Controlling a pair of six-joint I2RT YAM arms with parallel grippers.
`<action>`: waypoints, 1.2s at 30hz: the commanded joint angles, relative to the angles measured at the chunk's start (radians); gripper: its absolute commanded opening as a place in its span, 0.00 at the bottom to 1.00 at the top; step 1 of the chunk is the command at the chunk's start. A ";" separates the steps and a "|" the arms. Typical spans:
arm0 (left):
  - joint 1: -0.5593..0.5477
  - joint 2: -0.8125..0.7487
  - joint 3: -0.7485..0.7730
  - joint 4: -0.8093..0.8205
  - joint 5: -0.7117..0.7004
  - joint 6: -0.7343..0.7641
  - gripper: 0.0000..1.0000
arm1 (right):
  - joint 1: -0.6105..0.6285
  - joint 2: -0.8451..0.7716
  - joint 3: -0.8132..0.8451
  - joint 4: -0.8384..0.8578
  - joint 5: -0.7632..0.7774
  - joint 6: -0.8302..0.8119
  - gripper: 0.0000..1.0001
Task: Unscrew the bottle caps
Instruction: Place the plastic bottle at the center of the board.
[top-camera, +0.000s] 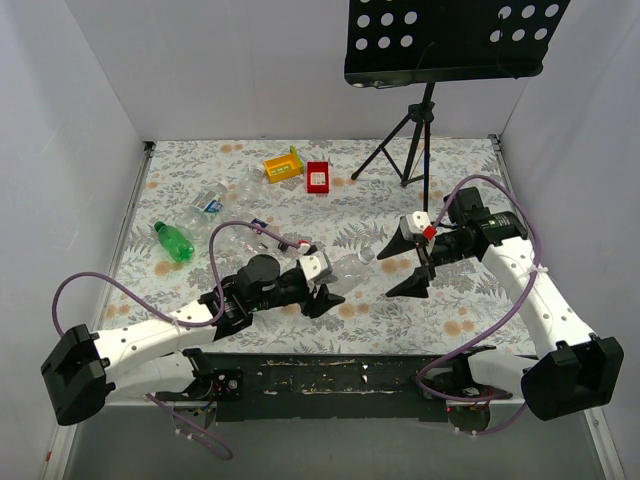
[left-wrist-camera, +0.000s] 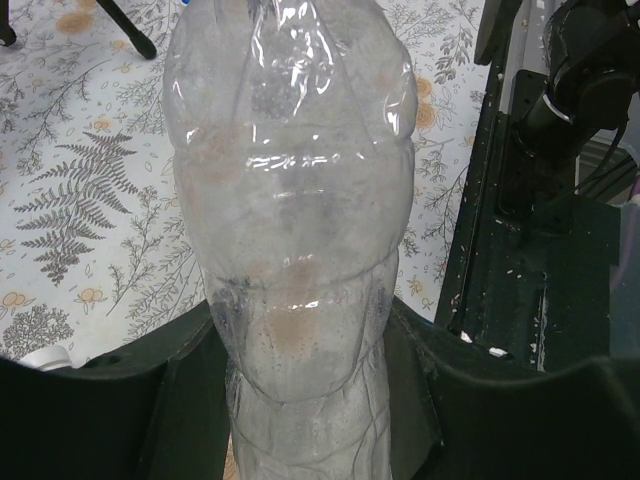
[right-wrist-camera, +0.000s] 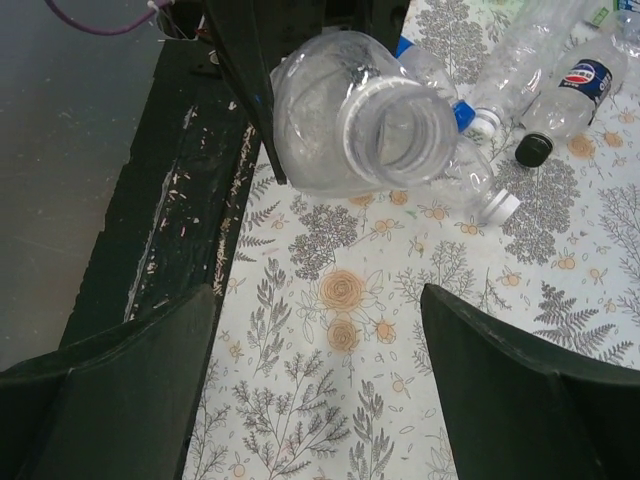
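The bottle (left-wrist-camera: 290, 150) is glossy crinkled clear plastic, the black cap (right-wrist-camera: 533, 150) smooth plastic.

Top cam: bright, even, diffuse light from overhead; white walls (top-camera: 250, 70) bounce it. Shadows soft & short, e.g. on the tablecloth (top-camera: 480, 300) under the left arm (top-camera: 160, 340). Cloth print sharp. Stand plate (top-camera: 450, 40) reads flat black, its rows of round holes clear.
Left wrist cam: clear bottle (left-wrist-camera: 290, 200) v. close, soft focus, glare streaks on upper part; cloth behind is sharper.
Right wrist cam: fingers (right-wrist-camera: 110, 390) at bottom dark & underexposed, bit blurry. Small white highlights on bottle rim. Floor at left dim grey.
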 joint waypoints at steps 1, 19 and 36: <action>0.002 0.015 0.049 0.042 0.022 -0.006 0.02 | 0.028 0.010 0.053 -0.038 -0.054 -0.022 0.92; 0.002 0.100 0.095 0.076 0.052 -0.004 0.02 | 0.112 0.067 0.117 -0.056 -0.129 0.003 0.92; 0.004 0.141 0.129 0.073 0.078 0.007 0.01 | 0.089 0.099 0.157 0.255 -0.127 0.478 0.91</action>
